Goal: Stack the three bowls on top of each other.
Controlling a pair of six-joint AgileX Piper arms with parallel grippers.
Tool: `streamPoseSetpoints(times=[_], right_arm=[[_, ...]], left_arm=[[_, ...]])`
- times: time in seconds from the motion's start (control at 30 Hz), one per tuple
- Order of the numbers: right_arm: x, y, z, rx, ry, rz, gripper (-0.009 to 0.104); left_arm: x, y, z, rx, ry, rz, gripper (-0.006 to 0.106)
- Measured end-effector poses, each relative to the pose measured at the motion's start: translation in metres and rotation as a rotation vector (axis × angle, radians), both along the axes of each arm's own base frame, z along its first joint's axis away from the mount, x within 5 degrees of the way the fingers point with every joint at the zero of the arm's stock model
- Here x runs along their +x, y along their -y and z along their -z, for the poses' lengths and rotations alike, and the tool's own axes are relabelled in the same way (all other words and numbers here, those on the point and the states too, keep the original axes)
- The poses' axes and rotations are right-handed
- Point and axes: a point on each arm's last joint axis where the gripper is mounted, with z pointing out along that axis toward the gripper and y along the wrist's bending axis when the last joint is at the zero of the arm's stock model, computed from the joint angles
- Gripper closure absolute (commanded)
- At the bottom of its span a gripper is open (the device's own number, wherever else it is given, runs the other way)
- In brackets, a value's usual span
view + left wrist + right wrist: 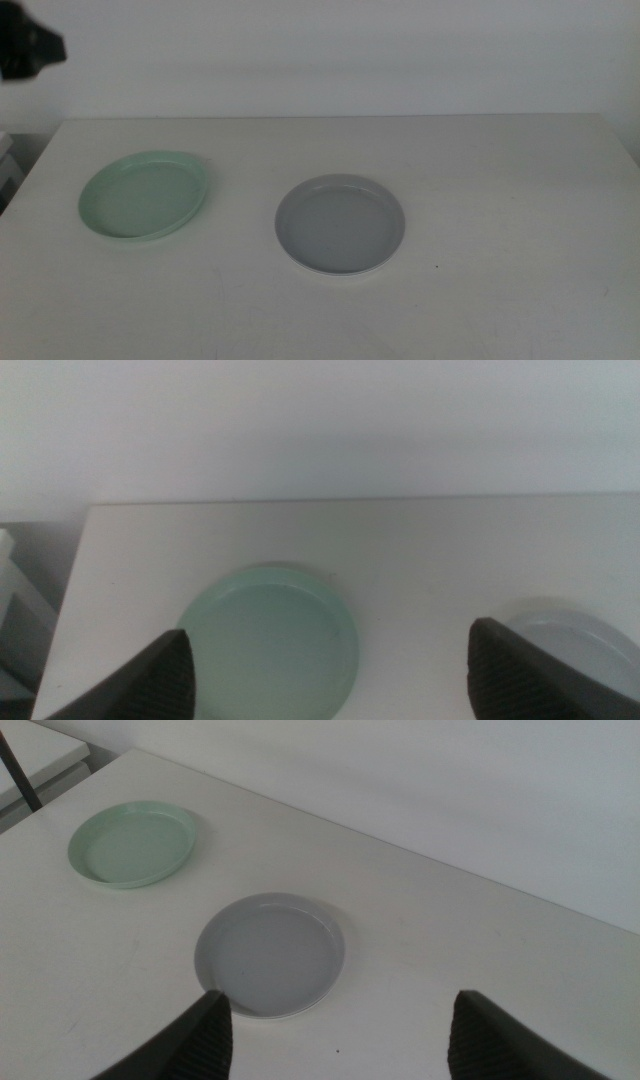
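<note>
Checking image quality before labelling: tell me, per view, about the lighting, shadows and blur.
Middle view: dim, flat light, no glare; green bowl and grey bowl cast only faint shadows, edges soft. Left wrist view: softest; the left gripper is dark and blurred, as is the green bowl. Right wrist view: the sharpest of the three, even light, no glare; the right gripper is dark with soft edges.

The light was dim, flat and cool in all three views, leaving the white desk (480, 200) greyish. The shallow mint green round bowl (144, 195) and the shallow grey round bowl (340, 224) cast only faint, soft shadows at about one o'clock. No glare showed. Everything looked slightly soft; the left wrist view was blurriest, and its dark jaws were out of focus.
</note>
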Motion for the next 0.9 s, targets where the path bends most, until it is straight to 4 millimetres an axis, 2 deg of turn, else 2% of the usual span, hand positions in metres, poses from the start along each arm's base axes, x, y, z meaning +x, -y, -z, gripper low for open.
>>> streamPoseSetpoints(times=[0.17, 0.33, 0.73, 0.8, 0.9], right_arm=[[0.000, 0.000, 0.000, 0.000, 0.000, 0.000, 0.040], [0.000, 0.000, 0.000, 0.000, 0.000, 0.000, 0.040], [0.000, 0.000, 0.000, 0.000, 0.000, 0.000, 0.040], [0.000, 0.000, 0.000, 0.000, 0.000, 0.000, 0.040], [0.000, 0.000, 0.000, 0.000, 0.000, 0.000, 0.040]], left_arm=[[0.044, 0.000, -0.018, 0.013, -0.074, 0.027, -0.004], [0.081, -0.001, -0.009, 0.020, -0.169, 0.044, -0.004], [0.139, -0.005, 0.061, 0.016, -0.374, 0.041, -0.004], [0.147, -0.014, 0.075, 0.003, -0.414, 0.020, -0.004], [0.155, -0.038, 0.094, -0.029, -0.471, -0.029, -0.004]])
